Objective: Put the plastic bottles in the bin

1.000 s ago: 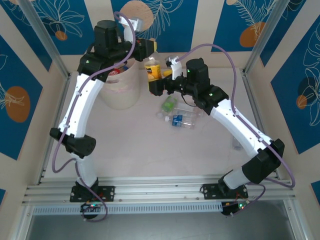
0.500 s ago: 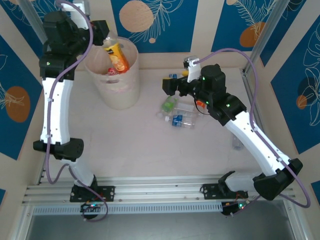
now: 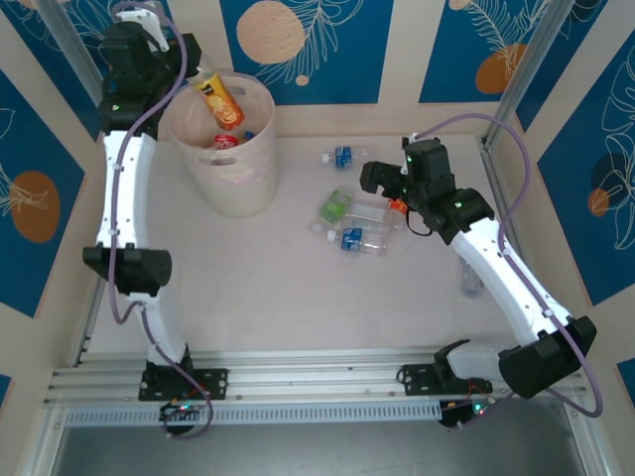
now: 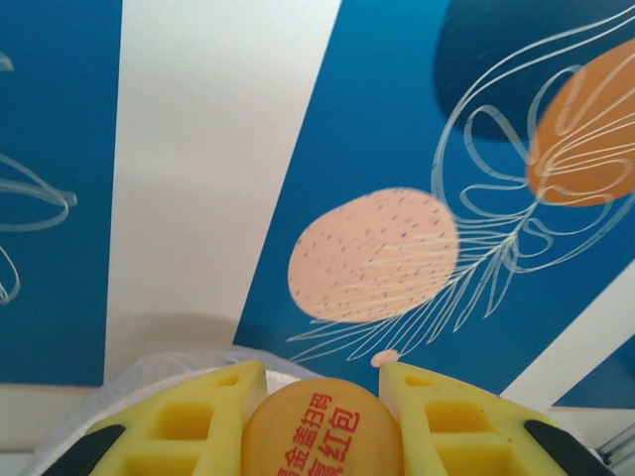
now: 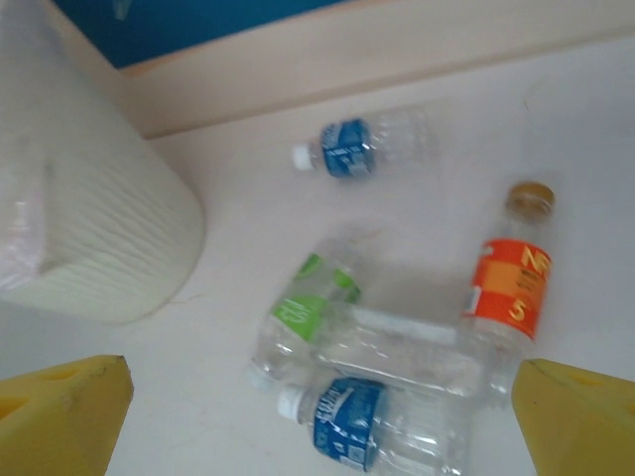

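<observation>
Six plastic bottles (image 5: 397, 342) are lying loose on the table (image 3: 298, 297) as a seventh is hanging over the single bin (image 3: 238, 183).
The left gripper (image 3: 189, 71) is pinching narrowly on the yellow-orange bottle (image 3: 218, 102), which is tilting above the bin's rim at the table's ten o'clock, with a red-labelled bottle (image 3: 224, 141) lying inside. Near centre are sitting two blue-labelled bottles (image 5: 347, 149), one green-labelled bottle (image 5: 303, 307), one orange-labelled bottle (image 5: 506, 288) and one bare. The right gripper (image 5: 317, 397), fingers spread wide, is hovering over them. A second ago the left arm was carrying its bottle at twelve o'clock; the right has since been pulling back toward three o'clock.
</observation>
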